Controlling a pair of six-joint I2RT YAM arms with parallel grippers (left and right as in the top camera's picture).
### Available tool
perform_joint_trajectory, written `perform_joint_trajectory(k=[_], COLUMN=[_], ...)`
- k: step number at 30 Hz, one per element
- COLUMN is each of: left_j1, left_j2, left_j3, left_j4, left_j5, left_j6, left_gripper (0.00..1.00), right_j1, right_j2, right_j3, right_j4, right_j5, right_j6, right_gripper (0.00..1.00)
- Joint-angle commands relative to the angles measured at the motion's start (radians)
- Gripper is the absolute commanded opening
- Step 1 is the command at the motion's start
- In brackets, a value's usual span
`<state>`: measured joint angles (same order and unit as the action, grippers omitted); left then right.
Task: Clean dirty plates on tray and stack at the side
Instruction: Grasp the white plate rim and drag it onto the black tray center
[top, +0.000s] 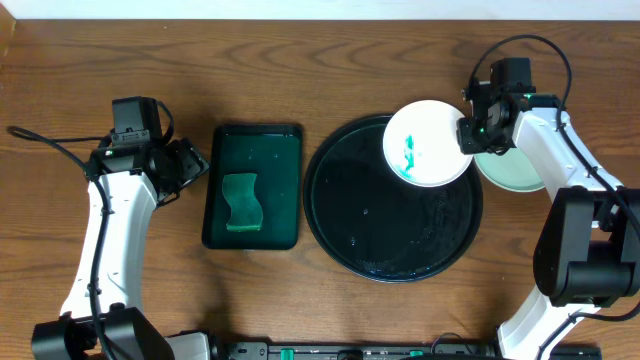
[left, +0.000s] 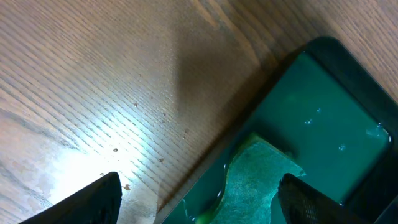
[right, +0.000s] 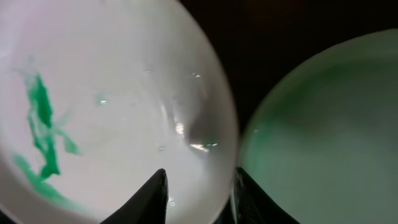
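Note:
The white plate (top: 427, 143) carries a green smear and hangs tilted over the back right of the black tray (top: 330, 222). My right gripper (top: 468, 134) is partly open around its right rim. In the right wrist view, one finger lies on the white plate (right: 112, 112) and the other outside its rim, with the gripper (right: 199, 193) straddling it. A pale mint plate (top: 518, 172) lies on the table right of the tray, also seen in the right wrist view (right: 323, 137). Whether a second mint plate lies under it cannot be told. My left gripper (top: 192, 163) is open and empty.
A dark green rectangular tray (top: 252, 186) holding water and a wavy green sponge (top: 241, 201) sits left of the black tray. In the left wrist view my open fingers (left: 199, 199) hover over that tray's edge (left: 323, 118) and the sponge (left: 255, 180).

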<state>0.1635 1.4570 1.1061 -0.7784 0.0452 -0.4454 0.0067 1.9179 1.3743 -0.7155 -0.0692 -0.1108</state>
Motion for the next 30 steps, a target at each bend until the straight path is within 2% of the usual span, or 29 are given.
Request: perform_joint_trajectory(k=[1, 8, 15, 22, 27, 30], left_j1=[0.005, 0.005, 0.005, 0.005, 0.005, 0.005], left_j2=[-0.003, -0.003, -0.003, -0.003, -0.003, -0.003], left_j3=[0.017, 0.017, 0.017, 0.017, 0.017, 0.017], left_j4=[-0.002, -0.002, -0.002, -0.002, -0.002, -0.002], left_j5=[-0.012, -0.012, -0.012, -0.012, -0.012, -0.012], left_j6=[-0.004, -0.004, -0.005, -0.004, -0.004, -0.004], left_gripper=[0.81, 0.81, 0.81, 0.81, 0.81, 0.81], right_j1=[0.007, 0.007, 0.007, 0.006, 0.006, 0.006], right_j2=[0.005, 0.021, 0.033, 0.061, 0.074, 0.055], right_j3=[0.019, 0.019, 0.019, 0.019, 0.019, 0.019], right_j4=[0.018, 0.045, 0.066, 0.073, 0.077, 0.072], right_j5=[0.039, 0.039, 0.039, 0.039, 0.039, 0.038], right_j6=[-0.048, -0.048, -0.048, -0.048, -0.048, -0.037], right_gripper=[0.33, 0.31, 0.22, 0.2, 0.03, 0.01])
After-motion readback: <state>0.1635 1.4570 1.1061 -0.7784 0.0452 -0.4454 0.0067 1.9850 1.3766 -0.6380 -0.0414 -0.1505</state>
